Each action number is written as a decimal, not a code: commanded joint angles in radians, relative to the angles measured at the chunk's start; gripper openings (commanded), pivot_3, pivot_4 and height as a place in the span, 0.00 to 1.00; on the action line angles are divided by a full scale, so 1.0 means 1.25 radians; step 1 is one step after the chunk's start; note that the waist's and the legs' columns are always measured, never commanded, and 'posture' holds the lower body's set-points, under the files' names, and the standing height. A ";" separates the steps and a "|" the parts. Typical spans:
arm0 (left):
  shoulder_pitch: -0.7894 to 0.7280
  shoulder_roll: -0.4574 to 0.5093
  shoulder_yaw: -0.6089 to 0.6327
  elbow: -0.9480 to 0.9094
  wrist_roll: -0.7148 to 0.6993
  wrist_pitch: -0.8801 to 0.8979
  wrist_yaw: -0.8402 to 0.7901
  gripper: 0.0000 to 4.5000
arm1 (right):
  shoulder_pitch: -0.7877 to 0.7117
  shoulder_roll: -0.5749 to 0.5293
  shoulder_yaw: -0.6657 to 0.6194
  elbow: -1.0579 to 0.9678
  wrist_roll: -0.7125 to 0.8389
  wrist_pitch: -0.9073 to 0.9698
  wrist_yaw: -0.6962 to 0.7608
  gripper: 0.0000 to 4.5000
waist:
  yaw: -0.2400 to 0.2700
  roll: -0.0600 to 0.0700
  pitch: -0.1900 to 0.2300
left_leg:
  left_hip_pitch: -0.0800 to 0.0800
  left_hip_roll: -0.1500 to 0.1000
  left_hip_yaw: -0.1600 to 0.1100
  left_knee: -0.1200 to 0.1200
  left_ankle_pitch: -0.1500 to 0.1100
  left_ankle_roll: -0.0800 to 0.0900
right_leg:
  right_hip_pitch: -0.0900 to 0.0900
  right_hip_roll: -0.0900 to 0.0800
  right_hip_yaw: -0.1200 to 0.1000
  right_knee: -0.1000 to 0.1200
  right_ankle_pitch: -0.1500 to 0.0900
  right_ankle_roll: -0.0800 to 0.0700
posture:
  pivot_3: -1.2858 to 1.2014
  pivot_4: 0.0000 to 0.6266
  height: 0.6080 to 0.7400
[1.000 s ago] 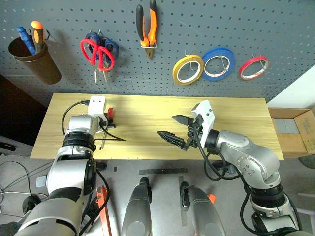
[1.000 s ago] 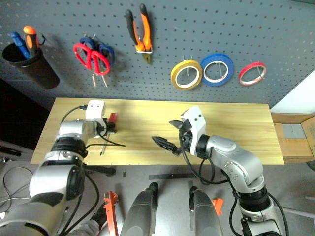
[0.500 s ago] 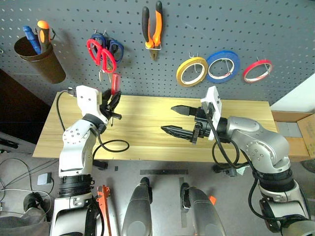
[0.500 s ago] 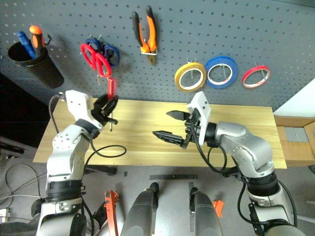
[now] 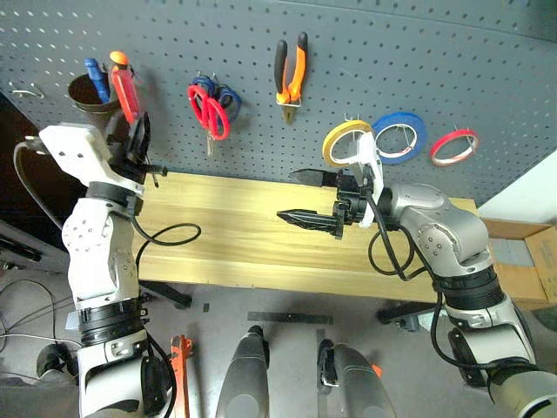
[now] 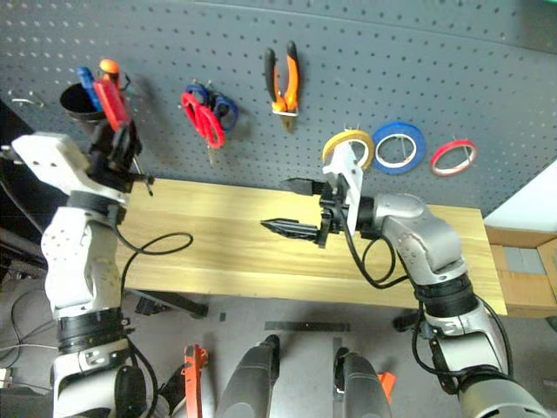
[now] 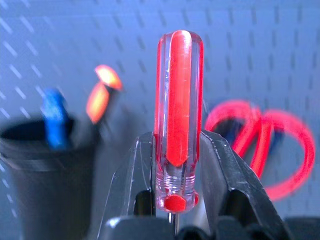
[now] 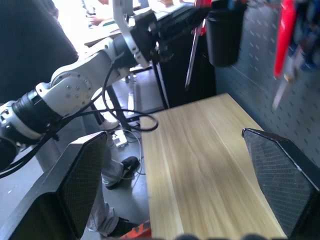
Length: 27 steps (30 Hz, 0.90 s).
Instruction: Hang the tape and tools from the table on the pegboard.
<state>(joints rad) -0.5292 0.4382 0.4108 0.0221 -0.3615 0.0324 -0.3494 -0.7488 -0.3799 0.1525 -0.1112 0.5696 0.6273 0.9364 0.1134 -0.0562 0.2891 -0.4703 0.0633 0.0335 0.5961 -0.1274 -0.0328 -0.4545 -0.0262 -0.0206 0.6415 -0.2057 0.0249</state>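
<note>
Overall scene: two robot arms work in front of a wall board.
Pegboard: large dark grey perforated wall panel [image 5: 452,52] with wire hooks.
Table: long light wooden plank top [image 5: 235,235], bare, just below the pegboard.
Right gripper: right gripper [image 5: 312,197] hovers over the middle of the table, pointing sideways, its black fingers spread wide and empty.
Left gripper: left gripper [image 5: 135,144] is raised at the left end, clamped on the slim red-handled screwdriver [image 7: 178,117], handle up, near the dark cup.
Cup: dark cup [image 5: 87,91] on the pegboard holds blue and orange screwdrivers.
Pliers: orange-and-black pliers [image 5: 291,74] hang on a hook.
Scissors: red-handled scissors [image 5: 207,111] hang over a blue-handled pair.
Tape: thin red ring of tape [image 5: 453,146] hangs rightmost, beside blue and yellow rolls.
</note>
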 commanded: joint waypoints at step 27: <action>-0.609 0.171 -0.065 0.805 0.194 -0.438 0.100 0.19 | -0.042 0.086 -0.050 -0.083 0.010 0.009 -0.157 1.00 | 0.014 -0.003 -0.023 | 0.000 0.004 -0.001 0.009 0.001 -0.001 | 0.002 0.004 -0.002 0.003 0.006 -0.004 | 0.60 0.33 1.00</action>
<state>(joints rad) -1.2496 0.6343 0.3345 1.0290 -0.1323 -0.4734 -0.2422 -0.8015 -0.2709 0.1235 -0.1562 0.5634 0.6300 0.7598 0.1315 -0.0596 0.2604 -0.4705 0.0679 0.0326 0.6074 -0.1263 -0.0346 -0.4517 -0.0217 -0.0230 0.6449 -0.1986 0.0193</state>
